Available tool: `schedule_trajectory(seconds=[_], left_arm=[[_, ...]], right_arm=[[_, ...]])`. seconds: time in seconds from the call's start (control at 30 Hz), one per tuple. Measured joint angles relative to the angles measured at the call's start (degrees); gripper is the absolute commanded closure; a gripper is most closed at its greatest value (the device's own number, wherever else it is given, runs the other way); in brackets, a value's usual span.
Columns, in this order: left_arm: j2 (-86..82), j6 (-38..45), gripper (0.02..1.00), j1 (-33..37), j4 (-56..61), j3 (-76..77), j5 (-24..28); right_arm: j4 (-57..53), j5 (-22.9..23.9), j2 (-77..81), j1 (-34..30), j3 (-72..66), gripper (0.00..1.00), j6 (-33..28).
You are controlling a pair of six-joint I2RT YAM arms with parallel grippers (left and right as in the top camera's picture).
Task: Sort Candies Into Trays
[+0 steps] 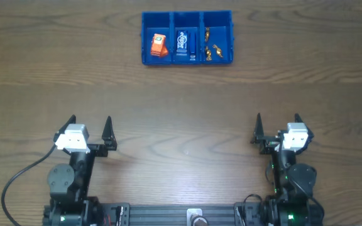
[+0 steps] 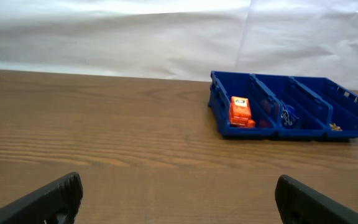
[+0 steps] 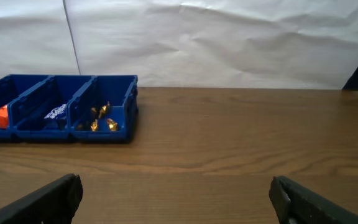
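Observation:
A blue tray (image 1: 187,59) with three compartments stands at the far middle of the wooden table. Its left compartment holds orange candy boxes (image 1: 158,44), the middle one a blue candy packet (image 1: 182,43), the right one several gold-wrapped candies (image 1: 212,49). The tray (image 2: 272,129) with the orange boxes (image 2: 241,111) shows in the left wrist view, and the tray (image 3: 104,134) with the gold candies (image 3: 100,118) in the right wrist view. My left gripper (image 1: 90,129) and right gripper (image 1: 277,127) both stand open and hold nothing, near the table's front, far from the tray.
Bare wooden tabletop lies between the grippers and the tray. A white backdrop (image 3: 216,37) hangs behind the table's far edge.

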Motion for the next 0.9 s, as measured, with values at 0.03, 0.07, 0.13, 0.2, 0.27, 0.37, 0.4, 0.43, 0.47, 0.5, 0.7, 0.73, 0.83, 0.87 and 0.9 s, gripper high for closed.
schedule_trajectory(seconds=[0.03, 0.07, 0.13, 0.2, 0.27, 0.37, 0.4, 0.43, 0.47, 0.5, 0.7, 0.73, 0.83, 0.87, 0.9], left_arm=[[0.0, 0.0, 0.023, 0.0, 0.0, 0.0, 0.0], [0.0, 0.0, 0.020, 0.0, 0.0, 0.0, 0.0], [0.0, 0.0, 0.018, 0.0, 0.0, 0.0, 0.0], [0.0, 0.0, 0.020, 0.0, 0.0, 0.0, 0.0], [0.0, 0.0, 0.020, 0.0, 0.0, 0.0, 0.0], [0.0, 0.0, 0.020, 0.0, 0.0, 0.0, 0.0], [0.0, 0.0, 0.020, 0.0, 0.0, 0.0, 0.0], [0.0, 0.0, 0.020, 0.0, 0.0, 0.0, 0.0], [0.0, 0.0, 0.020, 0.0, 0.0, 0.0, 0.0], [0.0, 0.0, 0.020, 0.0, 0.0, 0.0, 0.0], [0.0, 0.0, 0.023, 0.0, 0.0, 0.0, 0.0], [0.0, 0.0, 0.020, 0.0, 0.0, 0.0, 0.0], [0.0, 0.0, 0.023, 0.0, 0.0, 0.0, 0.0], [0.0, 0.0, 0.023, 0.0, 0.0, 0.0, 0.0], [0.0, 0.0, 0.023, 0.0, 0.0, 0.0, 0.0]], right_arm=[[0.0, 0.0, 0.0, 0.0, 0.0, 0.003, -0.2], [0.0, 0.0, 0.0, 0.0, 0.0, 0.003, -0.2], [0.0, 0.0, 0.0, 0.0, 0.0, 0.003, -0.4], [0.0, 0.0, 0.0, 0.0, 0.0, 0.003, -0.4], [0.0, 0.0, 0.0, 0.0, 0.0, 0.003, -0.4], [0.0, 0.0, 0.0, 0.0, 0.0, 0.003, -0.4], [0.0, 0.0, 0.0, 0.0, 0.0, 0.003, -0.4], [0.0, 0.0, 0.0, 0.0, 0.0, 0.003, -0.4], [0.0, 0.0, 0.0, 0.0, 0.0, 0.003, -0.4], [0.0, 0.0, 0.0, 0.0, 0.0, 0.003, -0.4], [0.0, 0.0, 0.0, 0.0, 0.0, 0.003, -0.6], [0.0, 0.0, 0.0, 0.0, 0.0, 0.003, -0.6], [0.0, 0.0, 0.0, 0.0, 0.0, 0.003, -0.6], [0.0, 0.0, 0.0, 0.0, 0.0, 0.003, -0.6], [0.0, 0.0, 0.0, 0.0, 0.0, 0.003, -0.6]])
